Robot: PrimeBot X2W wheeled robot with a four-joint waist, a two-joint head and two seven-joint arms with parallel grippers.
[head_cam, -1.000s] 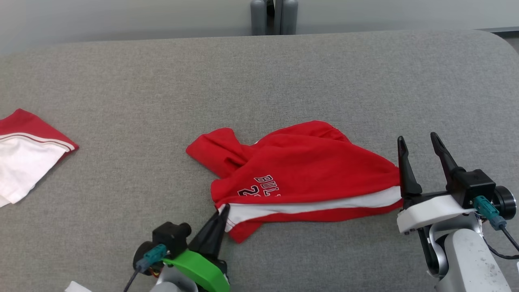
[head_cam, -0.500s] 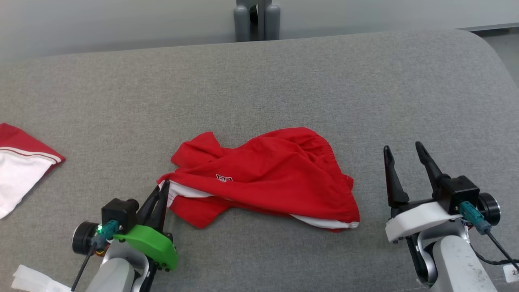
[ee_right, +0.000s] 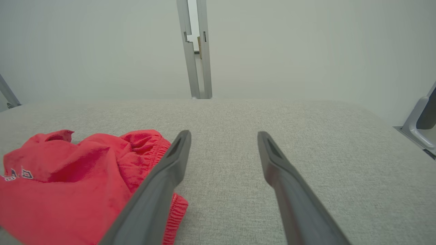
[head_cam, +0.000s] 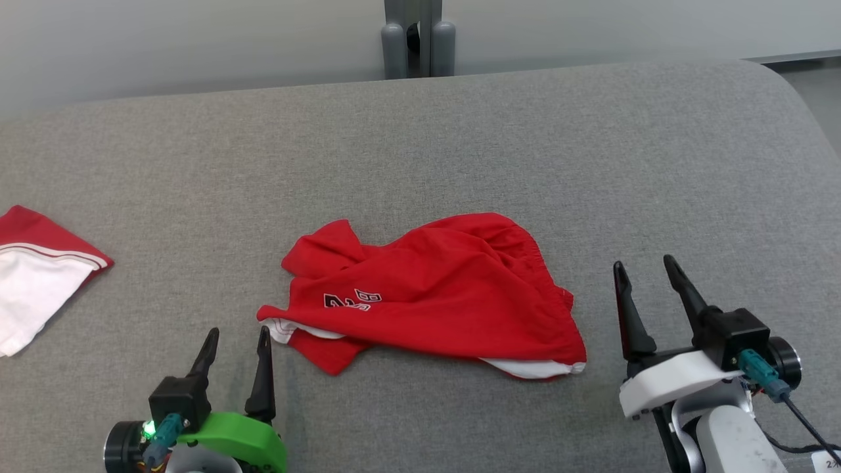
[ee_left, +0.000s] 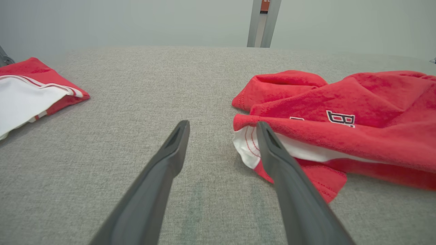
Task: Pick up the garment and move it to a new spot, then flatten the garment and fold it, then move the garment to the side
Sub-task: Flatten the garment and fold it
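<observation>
Red garment (head_cam: 433, 295) lies crumpled mid-table on the grey fabric surface (head_cam: 499, 131), so flattening looks like the step in hand. Next, each gripper likely needs an edge to pull apart. The left gripper (head_cam: 238, 330), spread and empty, sits just near-left of the white-lined hem. The right gripper (head_cam: 643, 263), likewise spread and empty, stands just right of it.

A crumpled red garment (head_cam: 433, 289) with white trim and dark lettering is seen lying loose on the grey table (head_cam: 591, 164).
</observation>
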